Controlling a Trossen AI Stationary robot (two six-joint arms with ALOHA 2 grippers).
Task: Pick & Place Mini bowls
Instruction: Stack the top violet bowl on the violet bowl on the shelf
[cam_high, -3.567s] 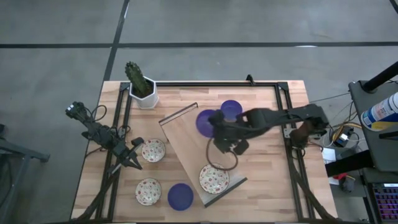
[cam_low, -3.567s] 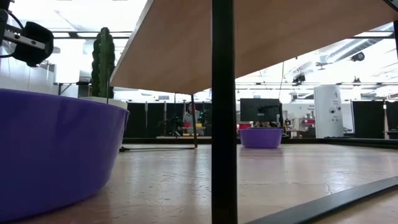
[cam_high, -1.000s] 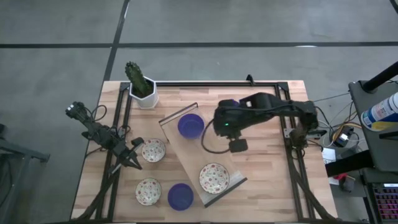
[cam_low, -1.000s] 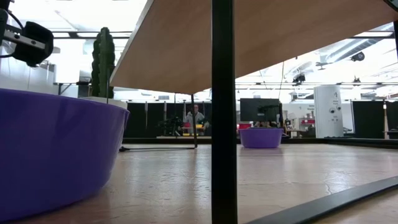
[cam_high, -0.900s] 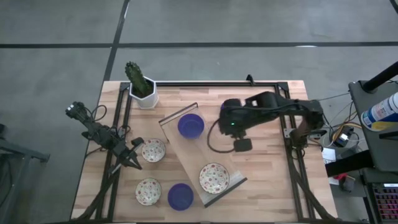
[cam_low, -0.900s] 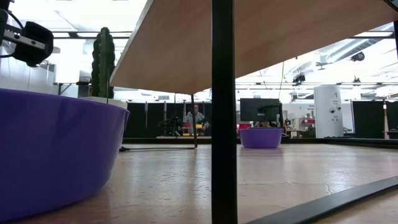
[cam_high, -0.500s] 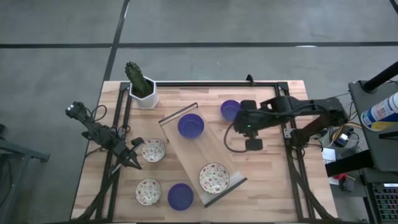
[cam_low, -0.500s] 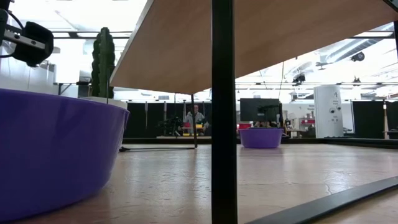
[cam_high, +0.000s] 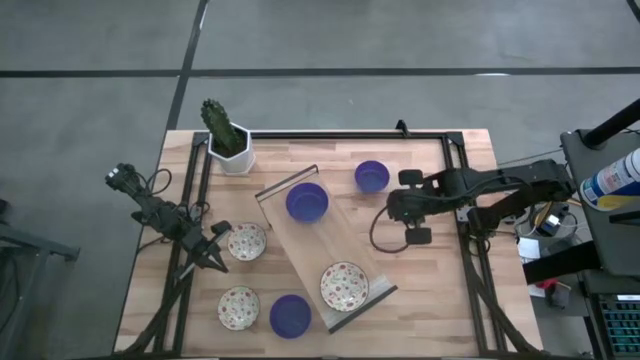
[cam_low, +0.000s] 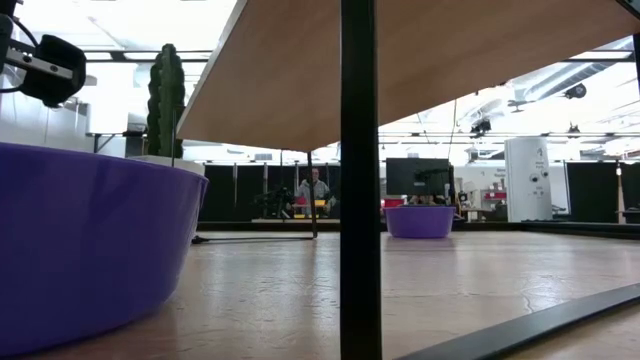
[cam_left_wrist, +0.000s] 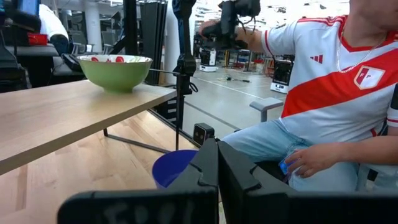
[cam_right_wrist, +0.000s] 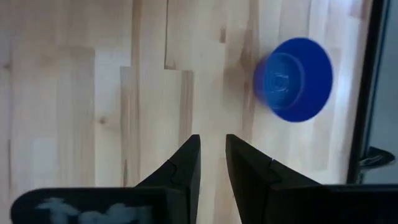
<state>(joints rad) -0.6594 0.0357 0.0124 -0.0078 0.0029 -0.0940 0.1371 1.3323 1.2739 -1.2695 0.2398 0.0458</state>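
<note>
Six mini bowls show in the high view. One blue bowl (cam_high: 307, 201) and one floral bowl (cam_high: 344, 287) sit on a raised wooden board (cam_high: 318, 245). A second blue bowl (cam_high: 371, 176) (cam_right_wrist: 292, 79) stands on the table by the far edge. Two floral bowls (cam_high: 247, 241) (cam_high: 238, 307) and a third blue bowl (cam_high: 290, 315) (cam_left_wrist: 177, 167) stand at the near left. My right gripper (cam_high: 397, 207) (cam_right_wrist: 213, 146) hangs over bare table right of the board, pointing down, slightly open and empty. My left gripper (cam_high: 215, 255) (cam_left_wrist: 217, 163) waits shut at the left edge.
A cactus in a white hexagonal pot (cam_high: 228, 140) stands at the far left corner. A black frame (cam_high: 455, 190) borders the table. The board stands on black legs (cam_low: 360, 180), with room beneath it. A seated person (cam_left_wrist: 336, 93) shows beyond the table in the left wrist view.
My right gripper has drawn back from beside the blue bowl on the board toward the table's right edge. That bowl has shifted to the left; the other bowls have stayed where they were.
</note>
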